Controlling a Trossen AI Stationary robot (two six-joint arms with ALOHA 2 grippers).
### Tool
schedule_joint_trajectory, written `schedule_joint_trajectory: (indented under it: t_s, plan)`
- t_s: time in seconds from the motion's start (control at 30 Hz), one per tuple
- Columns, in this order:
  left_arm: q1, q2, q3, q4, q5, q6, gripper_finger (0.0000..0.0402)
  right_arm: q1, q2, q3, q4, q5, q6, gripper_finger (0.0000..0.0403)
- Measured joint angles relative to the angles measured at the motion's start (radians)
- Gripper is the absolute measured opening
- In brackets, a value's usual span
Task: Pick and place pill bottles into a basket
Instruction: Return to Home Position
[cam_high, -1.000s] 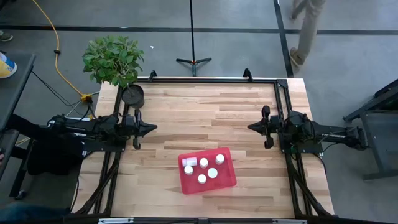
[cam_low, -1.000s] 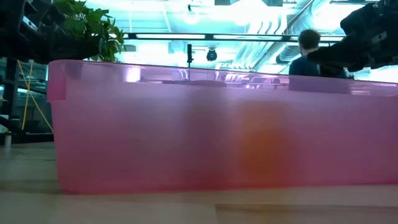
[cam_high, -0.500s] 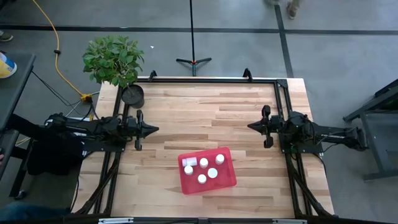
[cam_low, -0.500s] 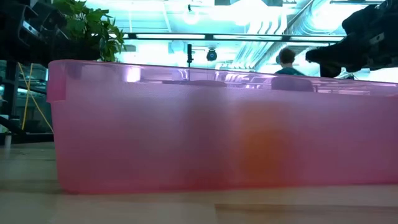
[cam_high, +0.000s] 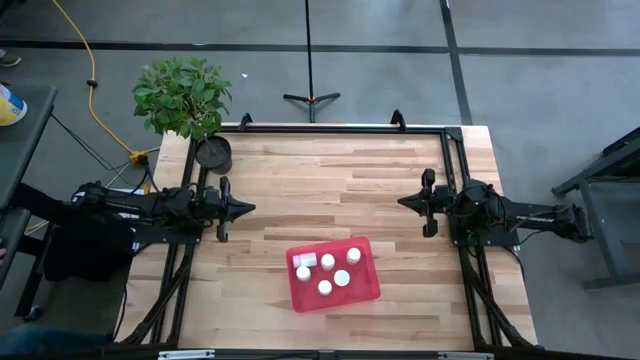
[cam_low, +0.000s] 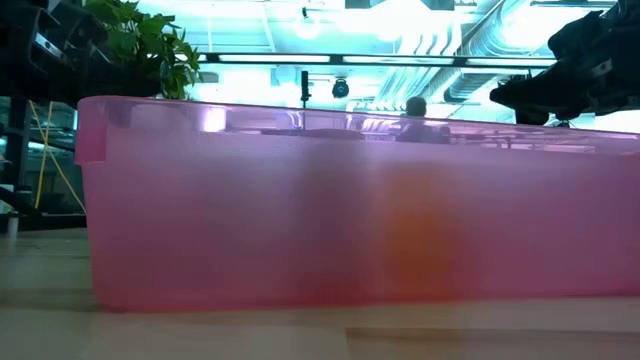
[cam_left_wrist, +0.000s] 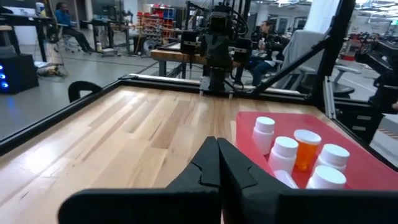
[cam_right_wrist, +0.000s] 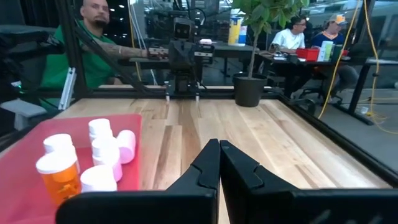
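Observation:
The red basket (cam_high: 368, 288) sits near the table's front edge, at the middle. Several white-capped pill bottles (cam_high: 327, 262) stand inside it; one lies on its side (cam_right_wrist: 127, 146) and one is amber-orange (cam_left_wrist: 305, 149). My left gripper (cam_high: 247, 208) is shut and empty, above the table's left side. My right gripper (cam_high: 402, 203) is shut and empty, above the right side. In the low view the basket's pink wall (cam_low: 340, 220) fills the picture, an orange blur behind it.
A black round pot (cam_high: 213, 152) stands at the table's far left corner, a green plant (cam_high: 182, 95) behind it. A black frame (cam_high: 340, 130) runs along the table's edges. Bare wood lies between the grippers. People sit beyond the table.

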Motion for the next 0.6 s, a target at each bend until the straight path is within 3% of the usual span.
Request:
schedule_joint_trajectory:
  t_s: [0.2, 0.47, 0.6]
  plan:
    - [0.0, 0.0, 0.0, -0.003, 0.023, -0.002, 0.0043, 0.0, 0.0, 0.0, 0.0, -0.01, -0.002, 0.0]
    - [0.0, 0.0, 0.0, -0.003, 0.024, 0.027, 0.003, 0.0, 0.0, 0.0, -0.009, 0.073, -0.006, 0.0]
    - [0.0, 0.0, 0.0, -0.003, 0.024, 0.025, 0.0043, 0.0, 0.0, -0.001, -0.014, 0.083, -0.006, 0.0]
